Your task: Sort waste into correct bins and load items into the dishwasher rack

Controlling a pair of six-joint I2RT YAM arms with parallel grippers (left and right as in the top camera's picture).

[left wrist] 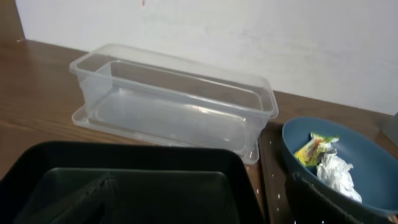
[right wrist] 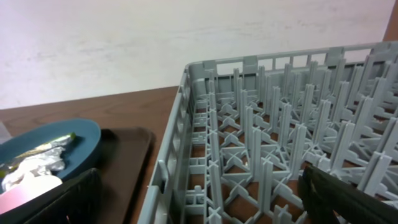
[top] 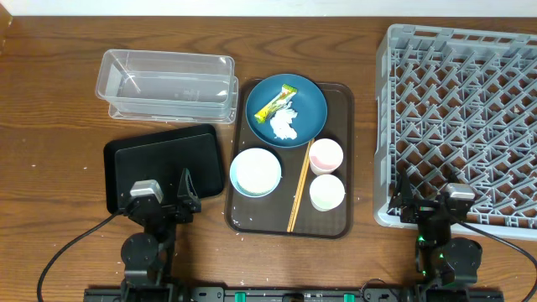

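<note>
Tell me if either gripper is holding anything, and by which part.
Nothing is held: the left gripper and right gripper are both open, with nothing between their fingers.

You see a clear, glossy plastic tub (top: 168,84) at upper left, a matt black tray (top: 159,164) below it, and a light-grey moulded plastic rack (top: 470,101) at right. Your table (top: 50,109) is grained wood. The crumpled tissue (top: 285,126) looks papery on the smooth blue plate (top: 309,101).

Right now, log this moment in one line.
wrapper, tissue: on plate | rack: nothing loaded | left gripper: open, above black tray | right gripper: open, by rack
</note>
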